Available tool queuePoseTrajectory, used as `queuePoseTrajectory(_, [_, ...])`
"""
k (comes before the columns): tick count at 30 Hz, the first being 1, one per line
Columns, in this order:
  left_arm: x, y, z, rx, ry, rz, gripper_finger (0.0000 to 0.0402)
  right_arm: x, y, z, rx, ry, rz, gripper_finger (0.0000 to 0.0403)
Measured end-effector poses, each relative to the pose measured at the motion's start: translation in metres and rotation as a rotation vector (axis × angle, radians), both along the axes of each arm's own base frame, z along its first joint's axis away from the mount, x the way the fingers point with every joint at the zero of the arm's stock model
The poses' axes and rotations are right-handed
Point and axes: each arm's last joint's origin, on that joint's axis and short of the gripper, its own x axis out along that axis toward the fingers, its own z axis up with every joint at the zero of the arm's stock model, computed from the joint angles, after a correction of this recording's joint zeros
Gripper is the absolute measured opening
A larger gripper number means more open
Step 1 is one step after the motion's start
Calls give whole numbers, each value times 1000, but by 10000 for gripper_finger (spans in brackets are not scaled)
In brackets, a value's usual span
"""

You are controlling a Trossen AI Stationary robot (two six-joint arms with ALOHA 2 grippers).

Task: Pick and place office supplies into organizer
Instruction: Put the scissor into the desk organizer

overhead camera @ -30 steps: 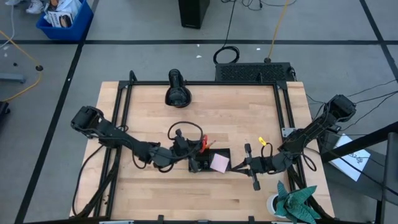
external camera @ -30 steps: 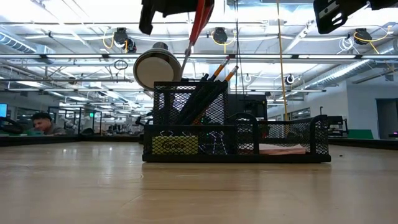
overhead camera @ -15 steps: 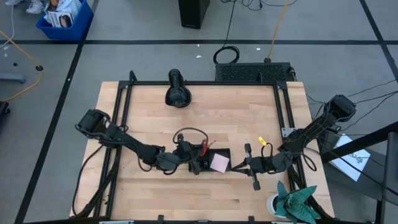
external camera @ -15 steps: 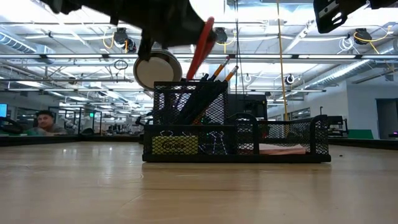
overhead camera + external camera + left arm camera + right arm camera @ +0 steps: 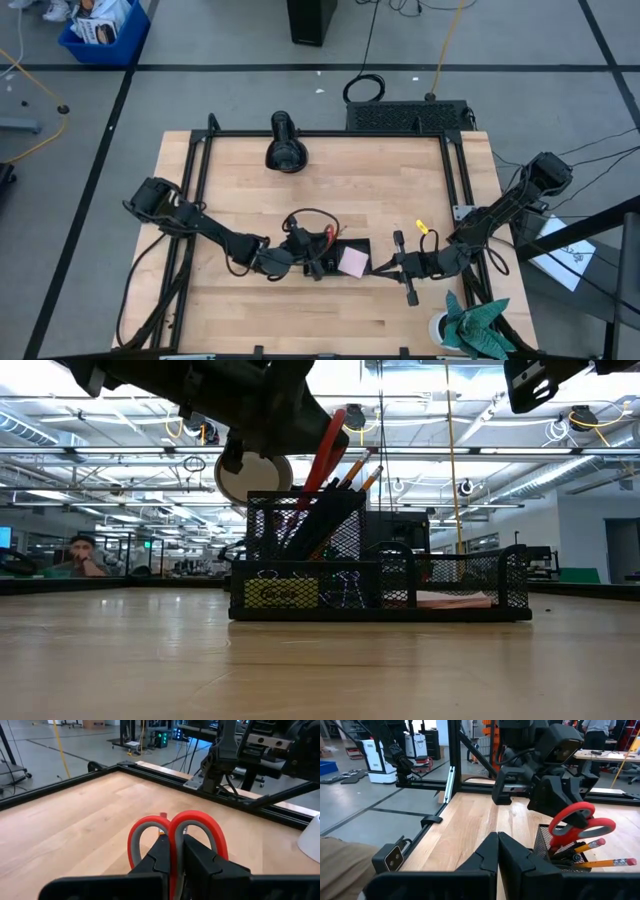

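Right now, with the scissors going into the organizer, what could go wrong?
The left gripper holds the scissors tilted in the tall compartment, crowded with pencils; the blades might jam against them. Pushing sideways could shift the light organizer. If released tilted, the scissors might tip out.

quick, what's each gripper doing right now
Left gripper: shut on the red-handled scissors, over the black mesh organizer.
Right gripper: shut, holding nothing, waiting beside the organizer.
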Motion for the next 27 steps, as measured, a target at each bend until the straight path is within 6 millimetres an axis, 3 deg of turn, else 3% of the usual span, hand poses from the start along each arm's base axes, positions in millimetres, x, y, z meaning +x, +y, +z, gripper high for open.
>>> queuePoseTrajectory(27, [1,-1,-2,18,49,-128,47,0,0,0,3,1,0,4])
